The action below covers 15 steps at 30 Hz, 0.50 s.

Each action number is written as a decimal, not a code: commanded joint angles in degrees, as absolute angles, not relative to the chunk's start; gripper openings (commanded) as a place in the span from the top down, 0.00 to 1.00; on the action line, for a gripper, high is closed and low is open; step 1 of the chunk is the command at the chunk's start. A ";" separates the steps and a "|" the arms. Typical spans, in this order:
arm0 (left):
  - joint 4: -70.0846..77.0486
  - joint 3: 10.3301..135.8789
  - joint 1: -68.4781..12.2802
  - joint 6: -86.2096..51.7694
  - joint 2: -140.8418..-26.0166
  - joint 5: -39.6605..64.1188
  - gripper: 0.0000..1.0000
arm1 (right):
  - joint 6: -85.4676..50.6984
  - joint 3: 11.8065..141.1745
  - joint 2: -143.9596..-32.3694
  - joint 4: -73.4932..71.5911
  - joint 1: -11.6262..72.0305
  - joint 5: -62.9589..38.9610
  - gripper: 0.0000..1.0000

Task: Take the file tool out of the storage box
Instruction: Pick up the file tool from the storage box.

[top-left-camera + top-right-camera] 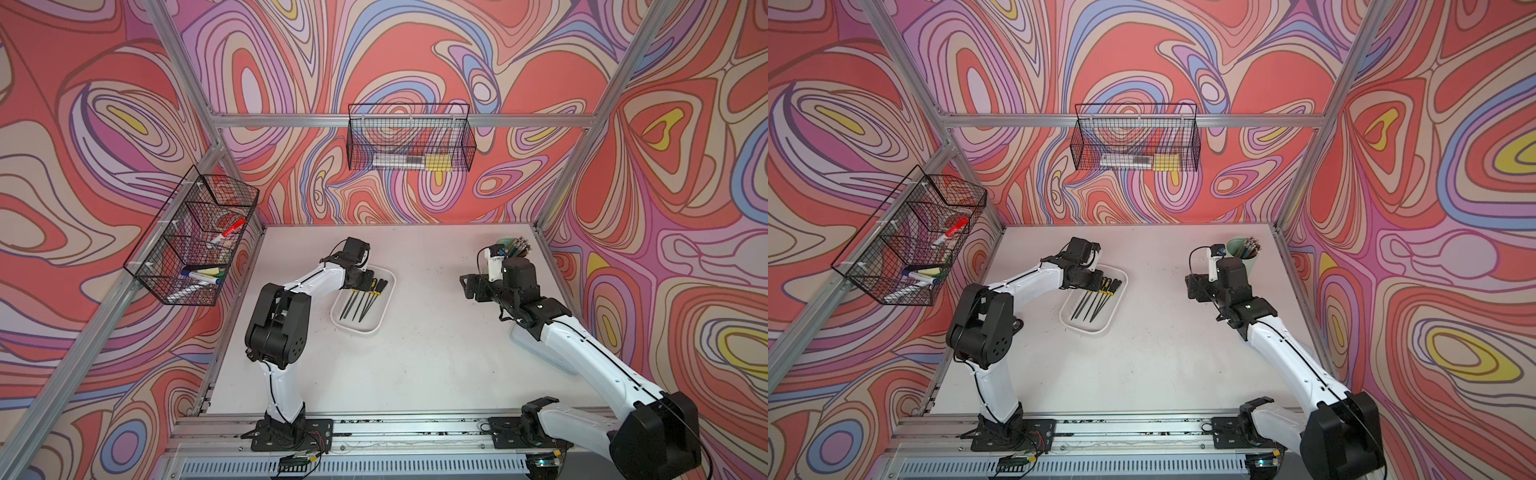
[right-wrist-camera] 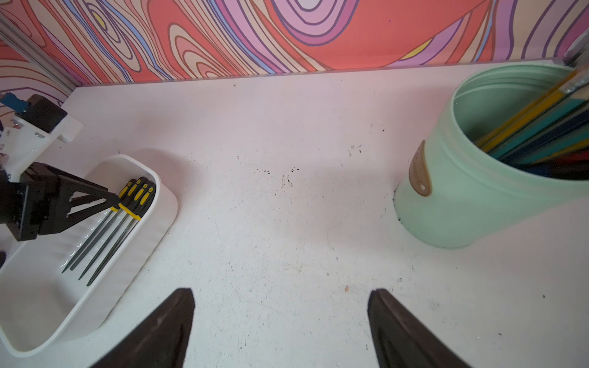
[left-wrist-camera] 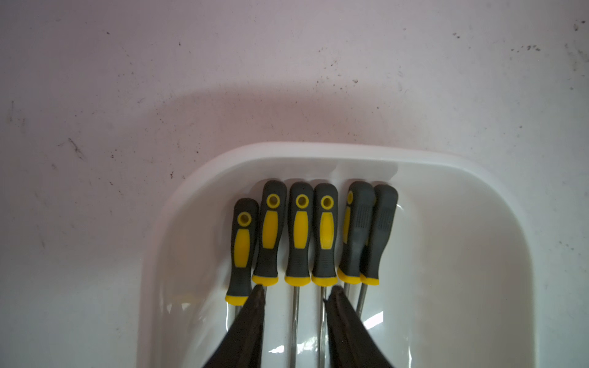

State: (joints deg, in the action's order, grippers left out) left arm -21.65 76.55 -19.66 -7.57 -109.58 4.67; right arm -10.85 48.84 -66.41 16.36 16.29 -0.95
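You cannot read the cup label (image 2: 421, 169). Your left tool (image 3: 296, 296), partly open, straddles two file shanks (image 3: 294, 318) in the storage box (image 3: 478, 178); right tool (image 2: 280, 296) gapes empty.

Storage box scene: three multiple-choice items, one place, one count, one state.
1. Black-and-yellow-handled files in the shallow white plastic storage box: A four, B six, C nine.
2. The mint-green cylindrical pencil cup stands: A in the box, B near the table's far right corner, C in a wire basket.
3. The right gripper is: A open over bare table, B shut on a pencil, C shut on a file.
Key: B, six handles in the left wrist view; B, both top views show it there; A, fingers wide apart, nothing between.
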 commanded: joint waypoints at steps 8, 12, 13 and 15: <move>-18.24 78.83 -20.21 -8.44 -112.67 1.32 0.70 | -11.52 47.75 -65.83 16.08 16.70 -0.13 0.14; -18.43 79.78 -20.21 -8.27 -113.98 -0.23 0.72 | -11.51 47.55 -65.92 15.95 16.70 -0.09 0.14; -18.50 80.16 -20.21 -8.10 -114.39 -0.18 0.72 | -11.59 47.47 -65.92 15.91 16.70 -0.17 0.14; -18.73 80.81 -20.15 -8.01 -115.11 -0.25 0.73 | -11.62 47.46 -65.92 15.82 16.80 -0.29 0.14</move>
State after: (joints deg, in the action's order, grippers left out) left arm -19.22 79.09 -19.94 -7.92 -113.34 1.06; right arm -11.27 48.27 -66.41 16.29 16.36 -0.86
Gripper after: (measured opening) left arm 0.278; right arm 0.861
